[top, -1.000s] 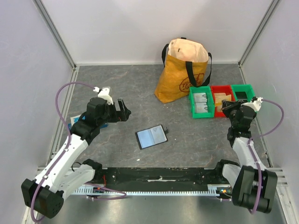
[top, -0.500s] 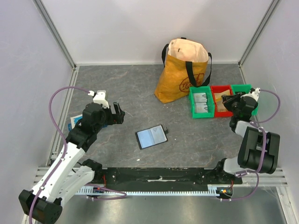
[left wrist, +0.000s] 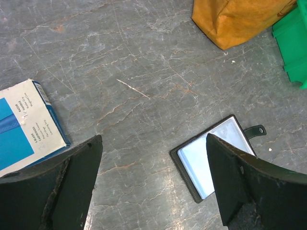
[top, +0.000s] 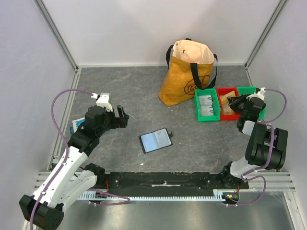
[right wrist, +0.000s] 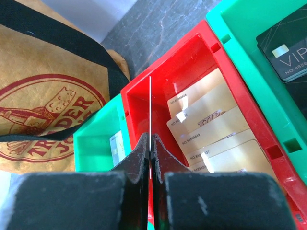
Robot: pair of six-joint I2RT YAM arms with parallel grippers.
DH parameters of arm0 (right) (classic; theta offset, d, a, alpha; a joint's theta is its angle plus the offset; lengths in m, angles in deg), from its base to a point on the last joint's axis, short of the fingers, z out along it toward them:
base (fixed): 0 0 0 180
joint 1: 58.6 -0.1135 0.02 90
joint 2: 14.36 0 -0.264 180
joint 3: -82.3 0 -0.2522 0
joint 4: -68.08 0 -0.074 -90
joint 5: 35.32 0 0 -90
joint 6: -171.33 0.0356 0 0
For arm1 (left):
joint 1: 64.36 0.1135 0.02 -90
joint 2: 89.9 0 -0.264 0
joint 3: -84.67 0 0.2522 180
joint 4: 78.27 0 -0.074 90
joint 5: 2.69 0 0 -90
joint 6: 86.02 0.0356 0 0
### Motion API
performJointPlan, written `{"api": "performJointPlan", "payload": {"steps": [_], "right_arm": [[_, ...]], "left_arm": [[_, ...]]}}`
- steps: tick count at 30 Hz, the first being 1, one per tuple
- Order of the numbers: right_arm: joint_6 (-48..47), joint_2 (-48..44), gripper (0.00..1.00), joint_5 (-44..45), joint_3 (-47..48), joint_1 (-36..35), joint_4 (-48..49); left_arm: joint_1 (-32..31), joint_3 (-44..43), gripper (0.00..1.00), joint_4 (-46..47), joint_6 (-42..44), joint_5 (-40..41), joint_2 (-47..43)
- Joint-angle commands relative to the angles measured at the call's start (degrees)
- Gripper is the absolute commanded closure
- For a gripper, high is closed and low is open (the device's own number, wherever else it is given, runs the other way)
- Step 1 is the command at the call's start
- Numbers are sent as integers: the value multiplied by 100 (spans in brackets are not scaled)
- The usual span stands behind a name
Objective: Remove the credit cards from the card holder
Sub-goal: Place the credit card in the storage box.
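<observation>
We see the card holder [top: 155, 140] lying flat and unfolded on the grey table [top: 120, 86], about in the middle; a pale blue-grey card [left wrist: 213, 155] shows inside it; its long side runs from lower left to upper right in the top view, a little tilted; its small tab [left wrist: 254, 130] sticks out at the right end and points toward the bins.

The left gripper [top: 121, 115] hangs over the table, up and to the left of the holder, not touching it; its two fingers are spread wide with nothing between them; a blue-and-white box [left wrist: 24, 129] lies farther left.

The right gripper [right wrist: 150, 148] is far off to the right, over the red bin [right wrist: 192, 67]; its fingers are pinched tight on a thin card [right wrist: 150, 108]; we only see the card's edge, so we cannot tell its colour; gold cards [right wrist: 211, 129] lie in the red bin; a green bin [top: 207, 106] sits on its left and another [top: 248, 93] on its right; the yellow-brown bag [top: 188, 72] stands behind them.

Since a second ago the holder has not moved; the left gripper has pulled back a bit to the left; the right arm has brought its gripper a bit lower over the red bin.
</observation>
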Motion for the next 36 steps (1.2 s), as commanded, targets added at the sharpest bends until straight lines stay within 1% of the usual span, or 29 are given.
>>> {"api": "performJointPlan", "payload": {"steps": [1, 4, 11, 14, 17, 18, 21, 22, 24, 28, 31, 33, 36], "right_arm": [[-363, -102, 97, -139, 287, 115, -251], [-408, -14, 96, -340, 331, 115, -304], [-136, 399, 89, -965, 243, 115, -85], [-109, 417, 88, -939, 129, 106, -119], [-205, 242, 82, -764, 94, 106, -434], [-258, 128, 78, -650, 93, 106, -575], [-539, -276, 59, -237, 164, 115, -1295], [-644, -434, 56, -53, 172, 115, -1506], [-767, -768, 53, 368, 155, 106, -1910], [-970, -1463, 44, 1064, 164, 106, -2683], [-1110, -1937, 39, 1153, 181, 106, -3054], [-1216, -2236, 37, 1031, 190, 80, -3247], [-1330, -2571, 37, 671, 199, -191, -3380]], "left_arm": [[22, -1, 6, 184, 229, -131, 13], [22, 8, 6, 184, 220, -148, 22], [31, 8, 7, 184, 220, -219, 57], [31, -1, 7, 184, 229, -245, 92], [13, -1, 8, 184, 229, -289, 92], [31, -9, 8, 184, 220, -289, 110], [22, -9, 8, 184, 229, -315, 110], [22, -1, 8, 184, 229, -324, 110], [31, -1, 8, 184, 229, -342, 110], [31, 8, 8, 193, 220, -377, 110], [22, -1, 9, 193, 194, -394, 101], [22, 17, 9, 193, 168, -394, 101], [31, 26, 10, 237, 54, -789, 154]]}}
